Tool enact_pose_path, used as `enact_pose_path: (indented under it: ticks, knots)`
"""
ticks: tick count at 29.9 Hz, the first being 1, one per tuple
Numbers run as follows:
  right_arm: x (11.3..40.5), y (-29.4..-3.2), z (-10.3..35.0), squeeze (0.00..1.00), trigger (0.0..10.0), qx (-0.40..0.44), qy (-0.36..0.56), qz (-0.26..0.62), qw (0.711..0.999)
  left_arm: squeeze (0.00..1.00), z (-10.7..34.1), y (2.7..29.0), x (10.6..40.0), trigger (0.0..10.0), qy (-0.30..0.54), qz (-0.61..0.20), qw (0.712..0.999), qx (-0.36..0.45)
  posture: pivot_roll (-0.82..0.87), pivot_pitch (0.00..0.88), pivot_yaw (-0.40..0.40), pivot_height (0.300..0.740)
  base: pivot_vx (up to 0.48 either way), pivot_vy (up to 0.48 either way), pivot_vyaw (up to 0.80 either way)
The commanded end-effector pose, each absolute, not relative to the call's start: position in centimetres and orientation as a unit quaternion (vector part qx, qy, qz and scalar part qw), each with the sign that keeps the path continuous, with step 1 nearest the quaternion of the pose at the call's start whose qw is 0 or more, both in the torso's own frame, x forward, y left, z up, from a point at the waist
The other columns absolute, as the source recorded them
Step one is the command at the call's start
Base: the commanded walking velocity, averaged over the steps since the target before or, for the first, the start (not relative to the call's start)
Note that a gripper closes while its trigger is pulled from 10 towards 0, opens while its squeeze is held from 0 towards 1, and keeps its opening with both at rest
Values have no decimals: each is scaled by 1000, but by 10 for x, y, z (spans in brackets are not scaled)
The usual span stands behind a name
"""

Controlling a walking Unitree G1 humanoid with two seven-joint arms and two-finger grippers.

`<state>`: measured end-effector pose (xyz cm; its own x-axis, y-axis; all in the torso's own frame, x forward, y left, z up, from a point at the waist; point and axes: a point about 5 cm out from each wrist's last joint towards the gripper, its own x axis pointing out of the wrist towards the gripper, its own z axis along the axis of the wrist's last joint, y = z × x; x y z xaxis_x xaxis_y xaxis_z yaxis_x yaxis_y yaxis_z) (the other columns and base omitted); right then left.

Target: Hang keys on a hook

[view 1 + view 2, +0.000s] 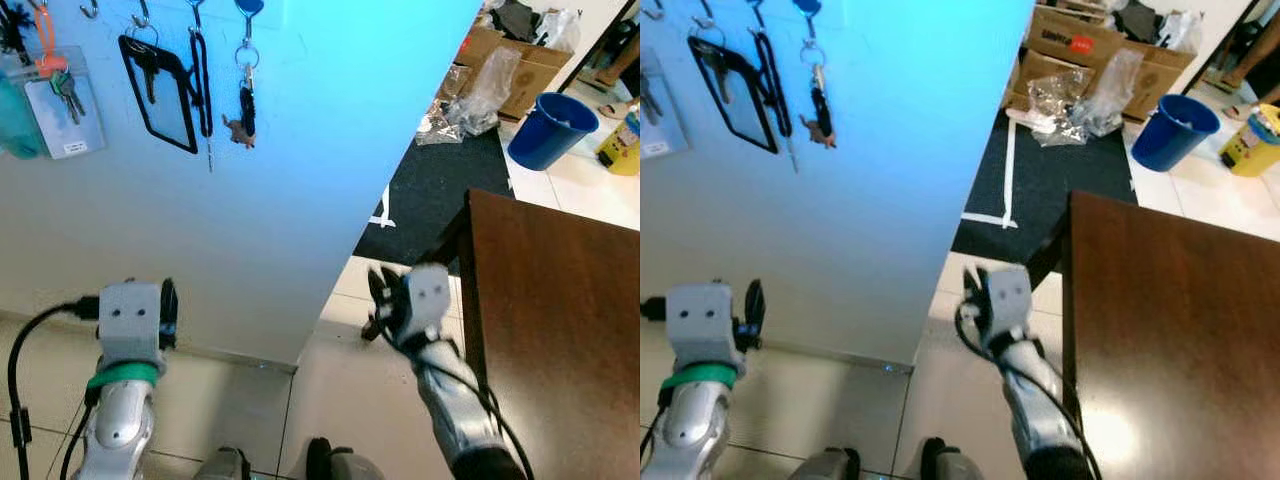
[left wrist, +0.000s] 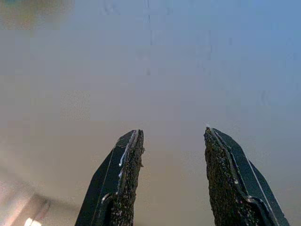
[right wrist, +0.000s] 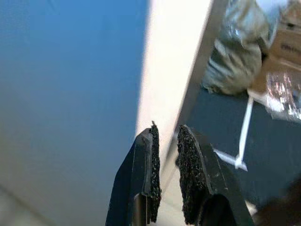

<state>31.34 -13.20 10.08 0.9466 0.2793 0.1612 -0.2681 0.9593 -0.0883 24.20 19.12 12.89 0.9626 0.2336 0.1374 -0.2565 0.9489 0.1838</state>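
the wall (image 1: 300, 180) is the landmark here, pale blue and running to a corner near the middle of the head views. high on it, a row of hooks (image 1: 90, 10) carries several things: a clear badge holder with an orange strap and keys (image 1: 62, 90), a black-framed card holder (image 1: 160, 95) with a key hanging over it, a black loop strap (image 1: 200, 85), and a key ring on a blue hook (image 1: 246, 100) with a small dark charm at its lower end.

the left pincer (image 1: 168, 312) is low in front of the wall, well below the hooks, its fingers spread apart with nothing between them; the left wrist view shows only bare wall beyond its pads (image 2: 127, 179).

the right pincer (image 1: 380, 300) sits just past the wall's corner, beside the edge of the dark brown desk (image 1: 560, 330). its fingers are nearly pressed together, a narrow gap left, holding nothing.

beyond the wall's corner lie a dark mat (image 1: 430, 190), a blue bucket (image 1: 550, 128), cardboard boxes (image 1: 520, 60) and crumpled clear plastic (image 1: 470, 100).
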Motion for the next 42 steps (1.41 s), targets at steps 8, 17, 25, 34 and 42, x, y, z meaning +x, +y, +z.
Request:
enact_pose_path:
  ticks: [8,17,25,34,42]
  knots:
    - [309,-141,92,0,10000,-24,-59,113,992,0,131,171,248,10000,-31,66,993,96,204,111,-38,740,0,0,0]
    - [308,-127,93,0,10000,1,-59,115,992,0,143,163,254,10000,-31,47,994,94,204,103,-12,740,0,0,0]
    - [310,-127,93,0,10000,-3,-56,119,991,0,142,162,255,10000,-25,45,994,92,208,94,-10,740,0,255,0]
    - [314,-121,94,0,10000,-3,-55,128,990,0,145,162,256,10000,-29,48,993,100,223,87,-17,740,0,480,0]
    - [313,-120,91,0,10000,-5,-48,132,990,0,145,162,254,10000,-26,51,993,100,239,93,-18,740,0,480,0]
